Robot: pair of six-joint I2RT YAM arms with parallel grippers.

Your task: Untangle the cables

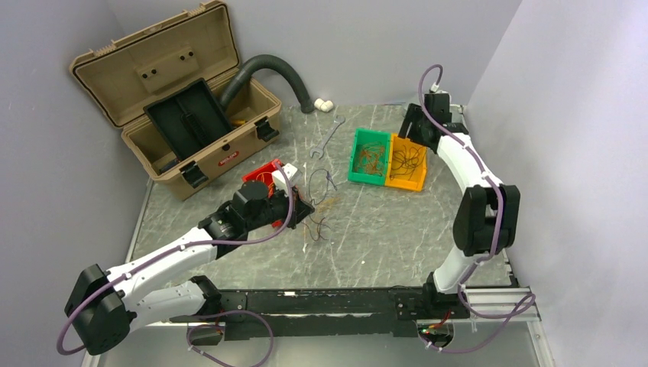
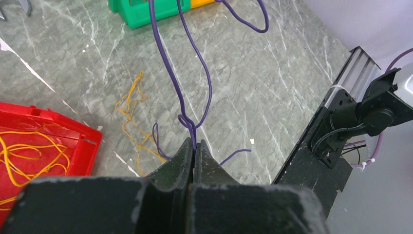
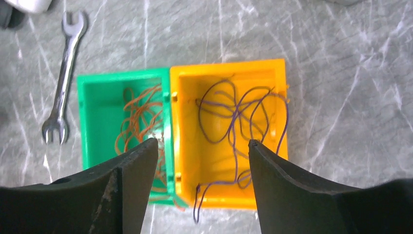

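a purple cable [image 2: 187,122] is pinched at its knotted end by the left gripper [image 2: 194,146], jaws pressed tight together, and runs off in long loops. loose yellow cables [image 2: 131,109] lie on the table [image 2: 253,73] just beside the red bin [image 2: 90,148]. purple cables [image 3: 234,117] sit in the orange bin [image 3: 226,66], orange cables [image 3: 139,112] in the green bin [image 3: 122,77] touching it. the right gripper [image 3: 202,142] hovers over both bins, jaws wide apart, holding nothing.

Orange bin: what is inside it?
The orange bin holds a loose tangle of purple cables, one end hanging over its wall. A finger of the open right gripper hides one corner.
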